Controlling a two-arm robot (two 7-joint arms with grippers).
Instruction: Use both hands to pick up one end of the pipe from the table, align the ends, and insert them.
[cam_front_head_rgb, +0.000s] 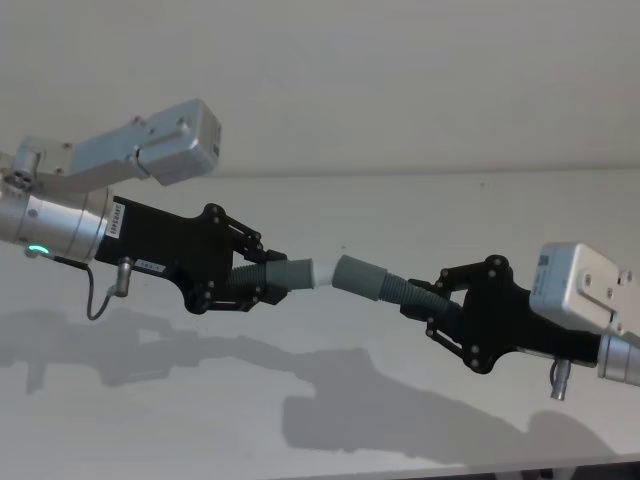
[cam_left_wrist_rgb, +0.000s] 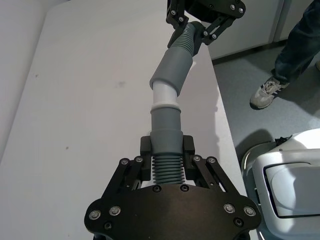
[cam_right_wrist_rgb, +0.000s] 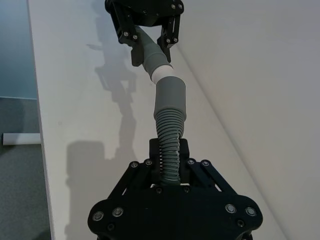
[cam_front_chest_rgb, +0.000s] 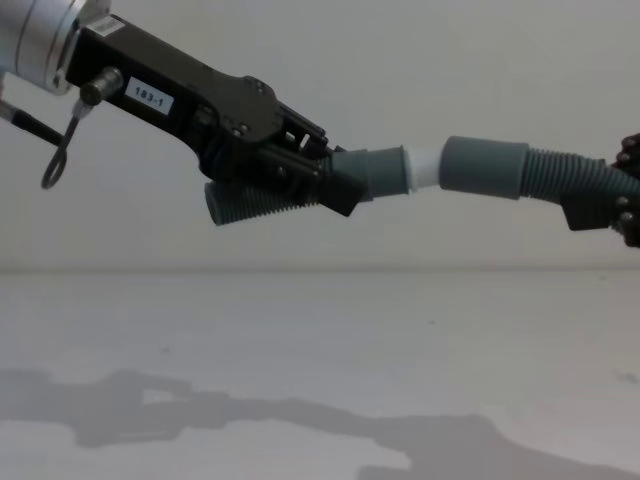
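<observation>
Head view: you've got both pipe pieces up in the air over the plain matte white table, nothing resting on it but shadows. Your left black angular gripper is clamped on the ribbed part of the dark grey hose piece with the white plug tip, fingers closed round it just behind the smooth collar. Your right black gripper is closed the same way on the ribs of the second dark grey ribbed hose piece w/ the wider socket cuff.

The white plug tip and the smooth grey socket cuff meet between the two grippers, roughly over the middle of the table. In the left wrist view the tip enters the cuff mouth at a slight angle, a band of white showing outside it; can't tell how deep it sits. The chest view shows the same: white band between collar and cuff, pieces close to in line, well above the surface. The left hose's free ribbed tail sticks out under the gripper bearing the white "183-1" label.
</observation>
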